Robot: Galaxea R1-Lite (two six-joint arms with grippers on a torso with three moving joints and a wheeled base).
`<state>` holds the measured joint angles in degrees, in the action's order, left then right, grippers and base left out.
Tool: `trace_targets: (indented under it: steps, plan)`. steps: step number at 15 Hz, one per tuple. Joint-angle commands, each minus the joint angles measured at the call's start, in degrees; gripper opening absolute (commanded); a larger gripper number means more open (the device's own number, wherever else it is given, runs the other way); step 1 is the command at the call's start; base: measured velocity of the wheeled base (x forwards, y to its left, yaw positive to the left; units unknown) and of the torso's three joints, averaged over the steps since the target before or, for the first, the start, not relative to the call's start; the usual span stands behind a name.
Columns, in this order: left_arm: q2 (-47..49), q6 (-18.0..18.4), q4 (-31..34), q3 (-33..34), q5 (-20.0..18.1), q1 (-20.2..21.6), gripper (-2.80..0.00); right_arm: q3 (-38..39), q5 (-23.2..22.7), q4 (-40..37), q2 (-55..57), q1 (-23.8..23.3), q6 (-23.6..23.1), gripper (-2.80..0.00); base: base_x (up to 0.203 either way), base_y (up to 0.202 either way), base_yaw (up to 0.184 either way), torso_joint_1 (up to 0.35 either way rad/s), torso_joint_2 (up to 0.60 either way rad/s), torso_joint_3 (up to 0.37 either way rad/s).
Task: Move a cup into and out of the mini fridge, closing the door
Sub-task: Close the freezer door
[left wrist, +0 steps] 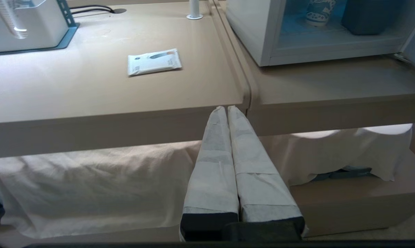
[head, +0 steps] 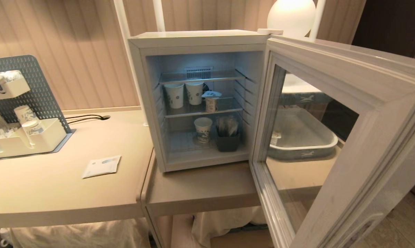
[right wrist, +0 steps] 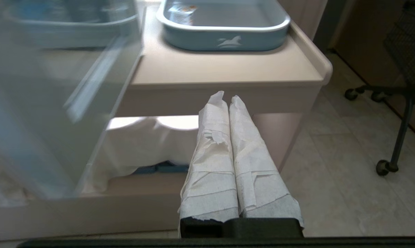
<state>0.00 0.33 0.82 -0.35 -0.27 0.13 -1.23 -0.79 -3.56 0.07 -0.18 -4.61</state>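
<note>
small white lidded cup (head: 211, 102) on middle fridge shelf; left claw (left wrist: 227, 109) and right claw (right wrist: 227, 98) pressed together.

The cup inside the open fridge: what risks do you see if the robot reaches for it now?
1. The cup stands on the middle shelf close beside two paper cups; a gripper could knock them.
2. The door is swung wide toward the robot's right and may block that arm.
3. The cup's lid looks partly lifted, so tipping might spill.

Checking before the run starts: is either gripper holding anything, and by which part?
Nothing is held. The left gripper and the right gripper are both shut on nothing, in front of the table edge.
</note>
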Motion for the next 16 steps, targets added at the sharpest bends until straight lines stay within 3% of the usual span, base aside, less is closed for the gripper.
trace_targets:
  steps: [1,3,12,14,16]
  plan:
    - [0.09,0.02,-0.12,0.0,0.0,0.04,-2.8,0.0,0.0,-0.05,0.1,0.01,-0.05,-2.8,0.163,-0.166,0.0,0.012,0.01,0.002]
    - [0.09,0.02,-0.12,0.0,0.0,0.04,-2.8,0.09,0.18,0.29,0.01,0.01,1.27,-2.8,0.074,-0.125,0.013,0.007,0.01,0.005]
    - [0.09,0.02,-0.03,0.0,0.0,0.04,-2.8,-1.04,-0.73,2.35,-0.04,0.01,1.38,-2.8,0.0,0.0,0.0,0.0,0.0,0.0]
    - [0.09,0.02,-0.03,0.0,0.0,0.04,-2.8,-10.04,-3.41,-0.01,1.0,0.01,4.54,-2.8,0.0,0.0,0.0,0.0,0.0,0.0]
    - [0.09,0.02,-0.03,0.0,0.0,0.04,-2.8,-24.12,-6.97,-5.03,7.29,0.11,7.96,-2.8,0.0,0.0,0.0,0.0,0.0,0.0]
